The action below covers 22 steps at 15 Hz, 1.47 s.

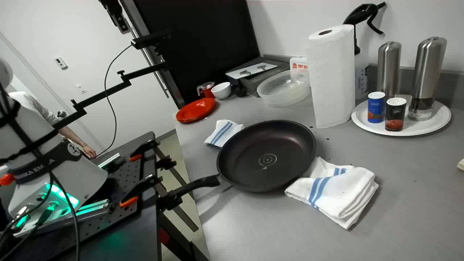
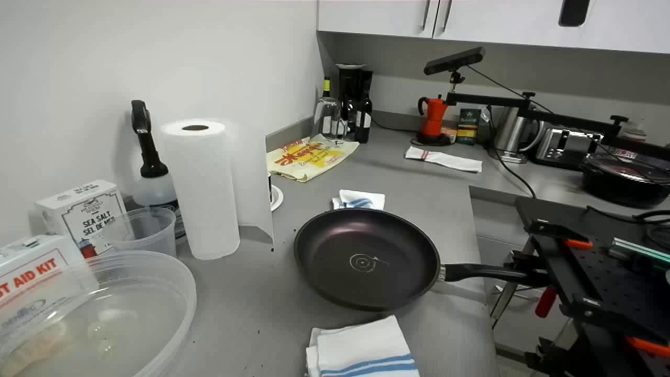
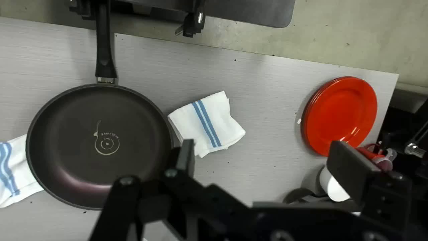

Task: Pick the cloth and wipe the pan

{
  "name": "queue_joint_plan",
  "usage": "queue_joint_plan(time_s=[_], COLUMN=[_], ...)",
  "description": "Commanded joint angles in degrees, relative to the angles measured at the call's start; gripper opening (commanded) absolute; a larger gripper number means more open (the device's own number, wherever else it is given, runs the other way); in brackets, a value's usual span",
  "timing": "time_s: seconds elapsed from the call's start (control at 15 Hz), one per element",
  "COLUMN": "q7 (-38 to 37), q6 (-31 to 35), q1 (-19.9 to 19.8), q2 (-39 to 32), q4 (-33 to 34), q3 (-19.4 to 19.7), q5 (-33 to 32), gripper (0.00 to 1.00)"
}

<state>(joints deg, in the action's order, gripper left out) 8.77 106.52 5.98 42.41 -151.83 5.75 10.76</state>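
Observation:
The black pan lies on the grey counter with its handle over the edge; it also shows in an exterior view and the wrist view. A folded white cloth with blue stripes lies beside the pan, also seen in both exterior views. Another striped cloth lies on the pan's opposite side, cut by the wrist view's left edge. My gripper is open and empty, high above the counter. The dark pieces at the top of the first exterior view may be parts of it.
Red plates and a white bowl sit toward the counter's end. A paper towel roll, a clear plastic tub and a white plate with shakers and mills stand along the wall.

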Motion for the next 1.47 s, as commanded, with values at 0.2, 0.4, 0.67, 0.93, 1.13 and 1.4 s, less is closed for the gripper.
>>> queue_joint_plan(time_s=[0.2, 0.4, 0.67, 0.93, 1.13, 1.4], q7=[0.6, 0.6, 1.0, 1.2, -1.0, -3.9], q6=[-0.2, -0.2, -0.9, 1.2, 7.3, 19.3], q1=[-1.0, -1.0, -1.3, -0.9, -1.1, 0.2], q2=[-0.1, -0.1, 0.0, -2.2, -5.4, -11.6], q4=[0.1, 0.1, 0.6, -0.5, -2.9, -6.5], q3=[-0.9, -0.9, -0.7, -0.9, -2.2, -4.0], q5=[0.6, 0.6, 0.5, 1.2, 2.1, 6.4], gripper=[1.00, 1.00, 1.00, 1.00, 1.00, 1.00])
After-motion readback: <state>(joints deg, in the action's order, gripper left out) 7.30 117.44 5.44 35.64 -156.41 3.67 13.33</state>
